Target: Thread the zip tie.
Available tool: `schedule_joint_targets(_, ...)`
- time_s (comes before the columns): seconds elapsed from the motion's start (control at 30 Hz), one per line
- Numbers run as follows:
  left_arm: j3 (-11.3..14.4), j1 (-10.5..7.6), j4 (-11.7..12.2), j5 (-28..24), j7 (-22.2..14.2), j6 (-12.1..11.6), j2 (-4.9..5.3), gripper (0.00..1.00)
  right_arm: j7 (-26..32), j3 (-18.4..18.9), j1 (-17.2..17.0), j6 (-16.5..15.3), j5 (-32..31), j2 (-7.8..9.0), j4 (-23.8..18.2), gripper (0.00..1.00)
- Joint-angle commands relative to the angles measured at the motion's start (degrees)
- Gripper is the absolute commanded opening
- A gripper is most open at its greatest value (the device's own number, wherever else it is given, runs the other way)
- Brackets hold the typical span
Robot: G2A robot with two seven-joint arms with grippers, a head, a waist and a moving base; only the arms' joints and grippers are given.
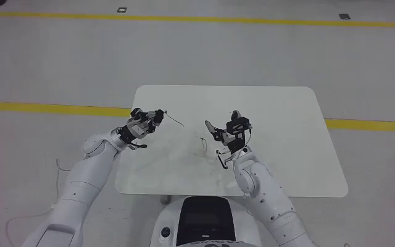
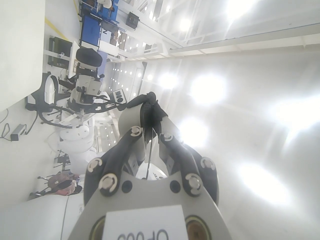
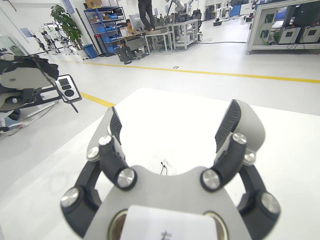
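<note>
Your white desk (image 1: pixel 290 123) is the reference for everything here. Your left gripper (image 1: pixel 158 115) sits over the desk's left side, close to that edge. Its fingers are pinched fully together on the zip tie (image 1: pixel 174 120). In the left wrist view the black strip runs between the pressed pads and back toward the wrist.

Your right gripper (image 1: pixel 223 122) is above the middle of the desk, well apart from the left one. Its jaws are spread wide, with nothing between the ribbed pads.

The zip tie is off the desk surface, held at one end. Its thin free tail sticks out from the left gripper toward the desk's centre, slanting slightly, and ends short of the right gripper.

A small thin dark piece (image 1: pixel 202 146) lies flat on the desk near its middle, just beside the right gripper. You cannot tell from these views what it is.
</note>
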Motion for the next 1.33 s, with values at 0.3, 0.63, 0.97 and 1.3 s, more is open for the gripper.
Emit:
schedule_joint_targets(0.3,-1.1,1.03,-1.46,-0.63,2.24,-0.4,0.22,0.0,-0.1,1.35,-0.78,-1.55,2.47,0.29,-0.61,1.0)
schedule_joint_targets(0.63,-1.71,1.49,-2.64,-1.16,2.34,-1.44,0.33,0.0,-1.61,3.81,-2.4,-4.44,6.8,0.89,-1.91,1.0)
schedule_joint_targets(0.97,-1.68,1.49,-2.67,-1.11,2.32,-1.42,0.33,0.0,-1.61,3.81,-2.4,-4.44,6.8,0.89,-1.91,1.0)
schedule_joint_targets(1.3,-1.68,1.49,-2.67,-1.11,2.32,-1.42,0.33,0.0,-1.61,3.81,-2.4,-4.44,6.8,0.89,-1.91,1.0)
